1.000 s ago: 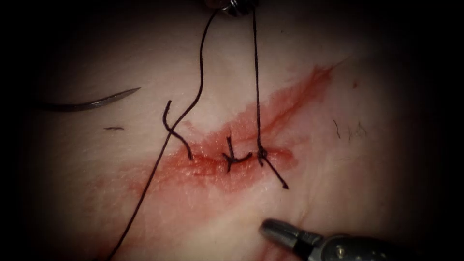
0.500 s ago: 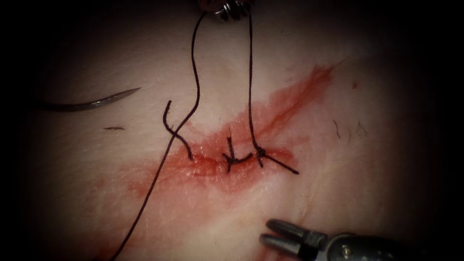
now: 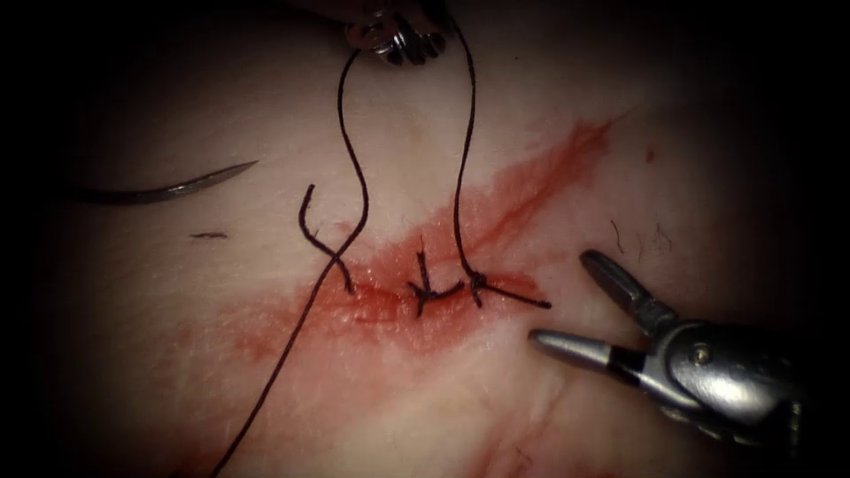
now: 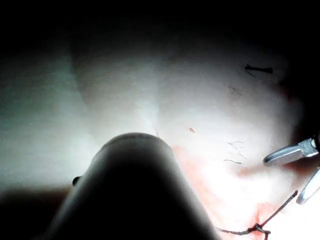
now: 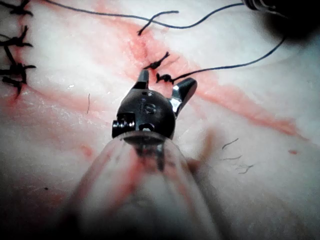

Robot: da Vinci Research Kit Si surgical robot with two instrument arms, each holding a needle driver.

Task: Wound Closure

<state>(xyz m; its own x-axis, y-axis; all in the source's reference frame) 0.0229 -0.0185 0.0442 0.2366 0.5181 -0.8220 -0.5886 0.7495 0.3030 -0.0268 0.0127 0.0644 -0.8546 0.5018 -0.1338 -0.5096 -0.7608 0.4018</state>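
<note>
Fig.: bench wound closure, seen through the endoscope and wrist cameras. Left hand (image 3: 396,37), at top of endoscope view, appears closed on the thread (image 3: 460,168), w/ two strands hanging from it: one runs down to the knot (image 3: 478,281) on the cut (image 3: 390,296), the other sweeps down-left across the tissue (image 3: 266,88) and out of frame. Holding both strands up lifts them off the wound and exposes the knot, presumably so it can be reached. Right hand (image 3: 574,296), empty, jaws spread wide, sits just right of the knot's short tail (image 3: 522,299), which points at the gap between the jaws. Needle (image 3: 168,188) lies free on the tissue, well left of the cut, not in the tissue, held by neither hand. Red fluid (image 3: 531,186) stains the cut line. Right wrist view: open jaws just short of the knot (image 5: 162,77); finished stitches (image 5: 15,65) off to one side.
</note>
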